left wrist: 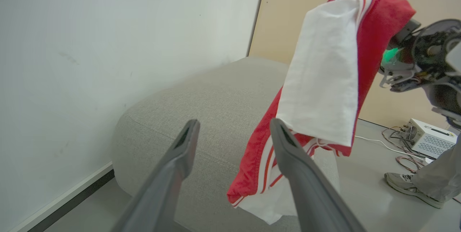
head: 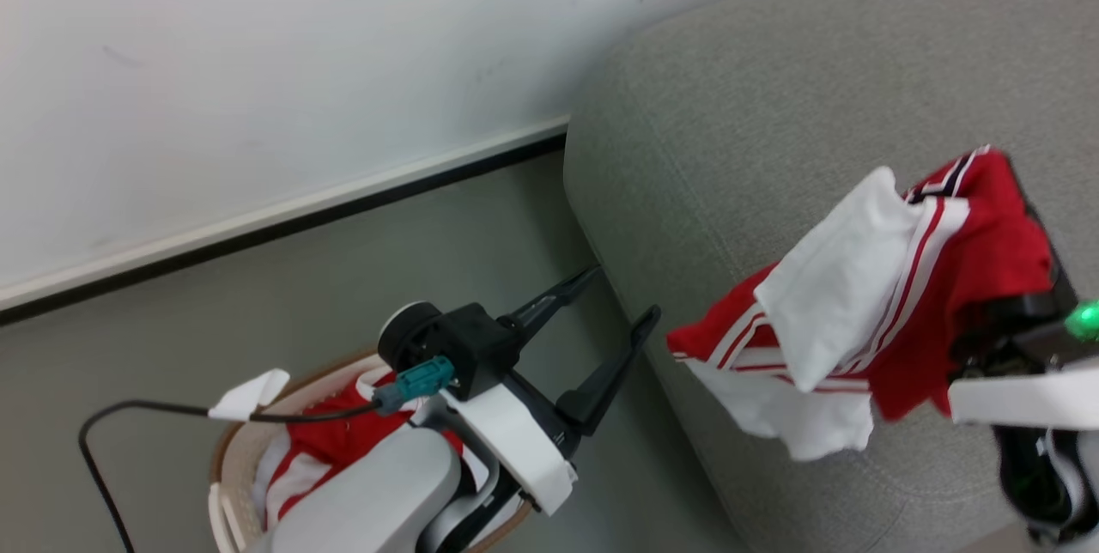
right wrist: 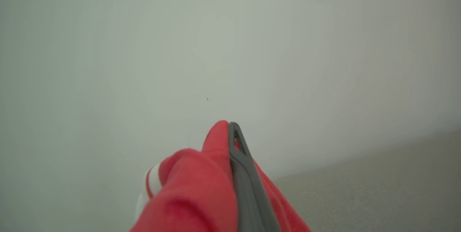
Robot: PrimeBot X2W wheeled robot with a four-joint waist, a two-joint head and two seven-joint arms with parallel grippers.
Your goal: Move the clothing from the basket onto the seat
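Head view: a red-and-white garment [head: 867,304] hangs in the air over the seat [head: 773,63], pinched in the closed right end effector [right wrist: 233,134]. The left end effector [head: 625,290] hovers empty, jaws spread wide, near the basket [head: 225,450], where more clothing [head: 343,437] lies. The carry step looks nearly done; next the right arm should lower and release, well in from the seat's edge

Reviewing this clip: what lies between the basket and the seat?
Head view: bare grey floor lies between the basket and the seat; the open left claw hangs above that strip.
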